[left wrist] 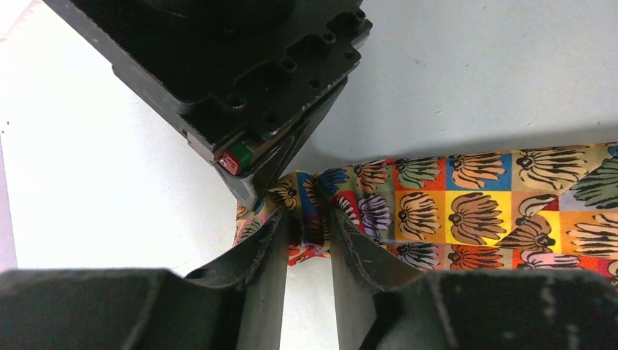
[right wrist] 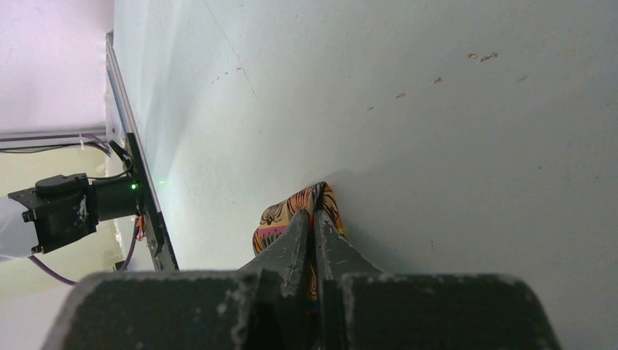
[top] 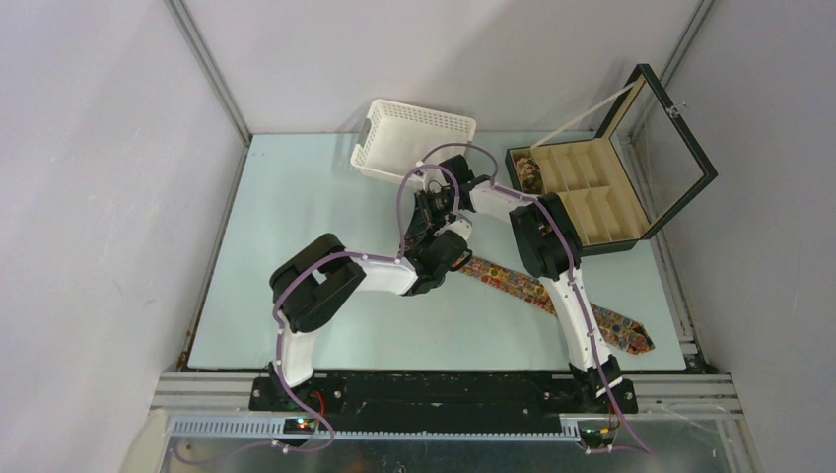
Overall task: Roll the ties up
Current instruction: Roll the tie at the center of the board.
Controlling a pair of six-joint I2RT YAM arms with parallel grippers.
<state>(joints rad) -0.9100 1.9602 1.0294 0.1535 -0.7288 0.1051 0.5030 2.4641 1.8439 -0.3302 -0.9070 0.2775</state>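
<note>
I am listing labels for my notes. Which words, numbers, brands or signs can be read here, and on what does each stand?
No readable text in any view.
Tie: printed flower-like pattern only, no letters.
Black box, white basket: no marking visible.
Red and green part on the right gripper: too small to show any label.

Bright squares of red, orange, yellow and blue all along the tie (left wrist: 466,197), each with a frilly flower shape in black lines, brown, green or purple. Pale blue-green table (top: 296,246). White basket (top: 389,168) dotted with small holes. Black box (top: 616,243), light tan inside. White and black left arm (top: 315,291) and right arm (top: 577,305), with purple cables (top: 398,212). Black left gripper (left wrist: 310,219) and right gripper (right wrist: 313,226).
</note>
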